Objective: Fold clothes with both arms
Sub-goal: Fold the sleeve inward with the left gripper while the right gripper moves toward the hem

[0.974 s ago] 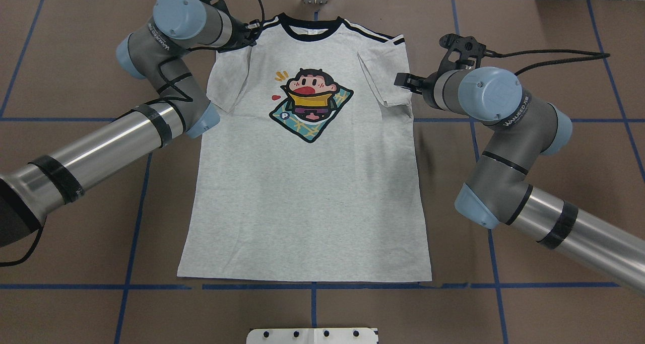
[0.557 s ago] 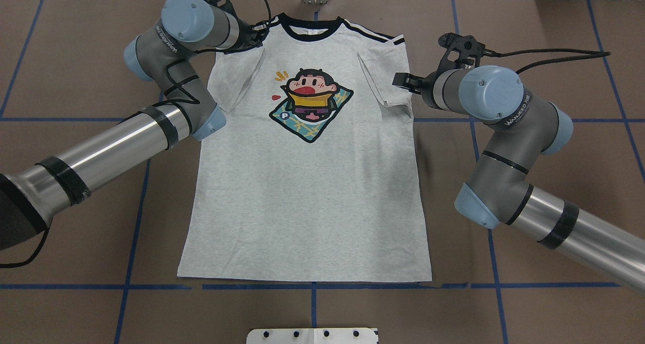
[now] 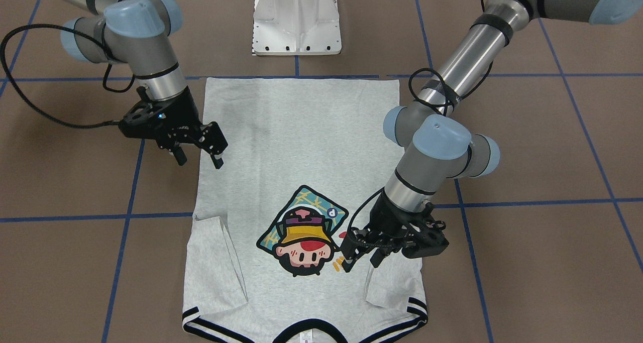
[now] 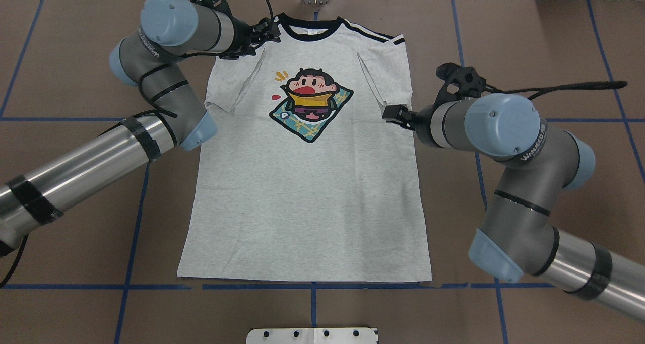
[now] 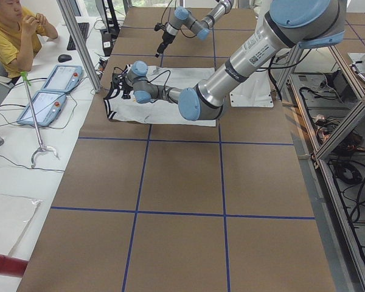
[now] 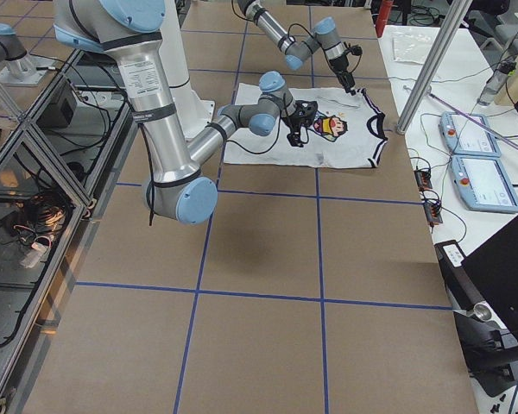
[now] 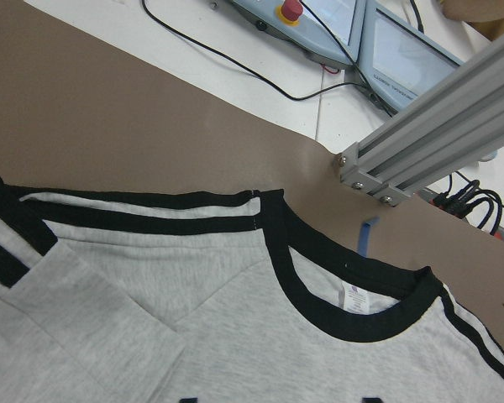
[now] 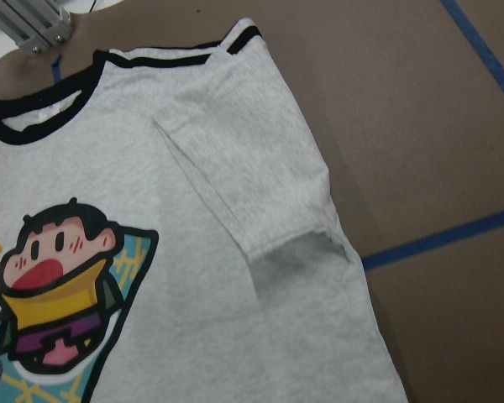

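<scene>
Overhead exterior: see T-shirt [image 4: 307, 198] spread flat, print up, mid-counter [image 4: 554, 26], collar [image 4: 310, 33] toward far edge, hem [image 4: 302, 277] toward robot-side edge, both sleeves tucked in over the body. Find left jaws raised over the shoulder beside the collar, above left sleeve [image 4: 233, 84], parted, gripping nothing. Find right jaws hovering by the lower end of right sleeve [image 4: 388, 77] at the shirt's side edge, spread wide in front-facing view, also empty. Probably lining up grips for the next fold. Pinch edge fabric only, grip the hem away from the sleeves, close both sides together, lift level, avoid flipping sleeves back out.
</scene>
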You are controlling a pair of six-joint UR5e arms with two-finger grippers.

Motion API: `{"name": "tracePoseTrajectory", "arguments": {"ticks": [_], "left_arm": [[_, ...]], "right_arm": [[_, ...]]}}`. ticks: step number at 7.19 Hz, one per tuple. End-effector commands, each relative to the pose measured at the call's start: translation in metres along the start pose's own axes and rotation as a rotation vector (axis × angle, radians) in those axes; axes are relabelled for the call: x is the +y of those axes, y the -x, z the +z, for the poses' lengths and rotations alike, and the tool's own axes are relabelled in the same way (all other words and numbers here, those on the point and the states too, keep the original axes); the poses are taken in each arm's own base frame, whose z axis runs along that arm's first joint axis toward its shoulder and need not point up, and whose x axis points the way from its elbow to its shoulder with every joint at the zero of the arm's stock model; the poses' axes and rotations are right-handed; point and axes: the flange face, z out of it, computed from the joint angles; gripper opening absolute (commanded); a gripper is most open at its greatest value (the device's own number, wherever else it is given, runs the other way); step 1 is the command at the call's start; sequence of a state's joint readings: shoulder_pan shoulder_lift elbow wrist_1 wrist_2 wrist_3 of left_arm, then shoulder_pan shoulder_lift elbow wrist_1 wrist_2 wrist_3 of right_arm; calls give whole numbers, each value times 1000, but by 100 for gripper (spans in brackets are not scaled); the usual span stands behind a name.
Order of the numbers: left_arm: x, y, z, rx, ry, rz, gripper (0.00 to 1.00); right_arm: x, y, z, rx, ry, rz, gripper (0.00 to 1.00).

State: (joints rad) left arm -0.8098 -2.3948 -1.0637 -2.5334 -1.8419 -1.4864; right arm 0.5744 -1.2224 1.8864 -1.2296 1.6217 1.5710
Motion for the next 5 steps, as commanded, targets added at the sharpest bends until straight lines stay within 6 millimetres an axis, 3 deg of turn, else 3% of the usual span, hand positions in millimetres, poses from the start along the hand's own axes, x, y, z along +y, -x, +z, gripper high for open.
{"name": "tracePoseTrajectory", "arguments": {"ticks": [1,2,4,5], "left_arm": [[36,9,-78,15,68,1,77],[66,14,-104,32,97,15,77],[76,15,-121,47,102,20,77],[78,19,-121,43,110,21,77]], "right_arm": [[95,-19,-29,50,129,130,99],[121,-21,-38,46,152,176,98],[162,-53,-26,102,83,376,98],[175,-68,-33,126,91,407,98]]}}
